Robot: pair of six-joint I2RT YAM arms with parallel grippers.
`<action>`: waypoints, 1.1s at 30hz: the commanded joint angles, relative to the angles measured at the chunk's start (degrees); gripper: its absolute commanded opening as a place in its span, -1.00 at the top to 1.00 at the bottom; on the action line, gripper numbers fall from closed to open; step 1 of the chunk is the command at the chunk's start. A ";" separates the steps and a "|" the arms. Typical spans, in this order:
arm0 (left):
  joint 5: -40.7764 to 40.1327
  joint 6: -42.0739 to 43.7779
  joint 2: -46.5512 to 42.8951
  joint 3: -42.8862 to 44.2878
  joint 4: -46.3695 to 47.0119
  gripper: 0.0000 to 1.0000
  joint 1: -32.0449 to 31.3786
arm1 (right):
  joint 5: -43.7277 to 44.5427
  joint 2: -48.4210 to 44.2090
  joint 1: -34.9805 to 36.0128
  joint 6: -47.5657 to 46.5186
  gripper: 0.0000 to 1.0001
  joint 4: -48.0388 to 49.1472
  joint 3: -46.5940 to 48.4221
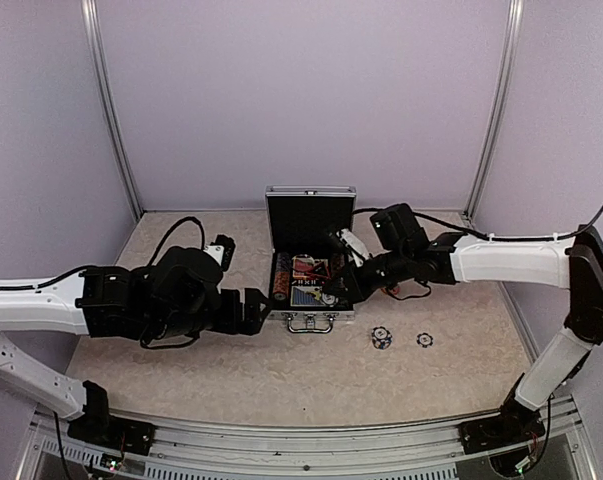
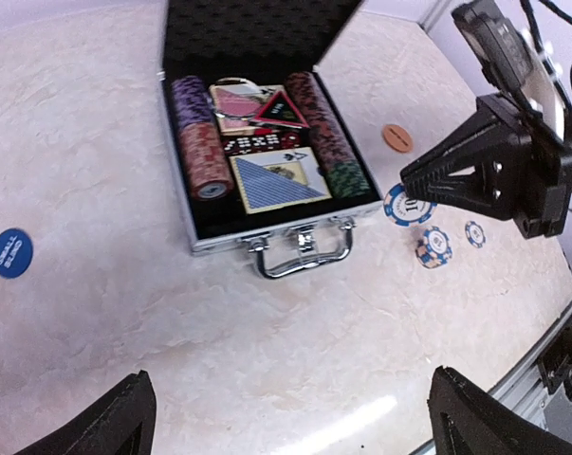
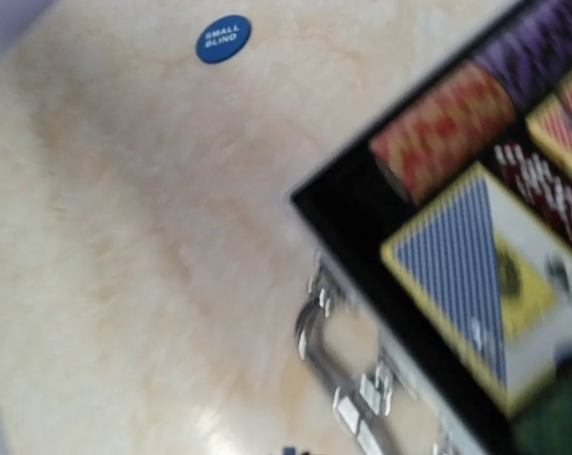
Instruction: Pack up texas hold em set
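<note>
Sitting open on tabletop (image 2: 96,313), case (image 2: 267,239) w/ chips (image 2: 205,156) & cards (image 2: 271,180) inside; L pincer (image 1: 259,308) spread wide just left of it, R pincer (image 2: 406,175) pressed together at its right.

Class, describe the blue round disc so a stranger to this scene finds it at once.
Find the open ribbed silver aluminium case on the beige marbled table. On the side opposite the loose blue-and-white striped chips, a flat round disc lies alone on bare tabletop. Unlike the orange disc, it is solid blue with white lettering, SMALL BLIND.
</note>
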 commanded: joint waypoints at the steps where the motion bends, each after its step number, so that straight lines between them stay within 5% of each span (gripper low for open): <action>1: 0.33 -6.74 -5.29 -5.97 -1.88 -0.98 2.57 | 7.05 8.86 2.89 -14.07 1.00 3.53 5.99; 15: -0.09 -10.37 -10.09 -9.67 -3.92 -0.98 3.06 | 12.17 28.70 7.11 -34.37 1.00 0.55 29.67; 33: 0.20 -10.28 -10.81 -9.90 -3.95 -0.98 3.75 | 14.51 33.79 8.37 -40.40 1.00 3.76 29.42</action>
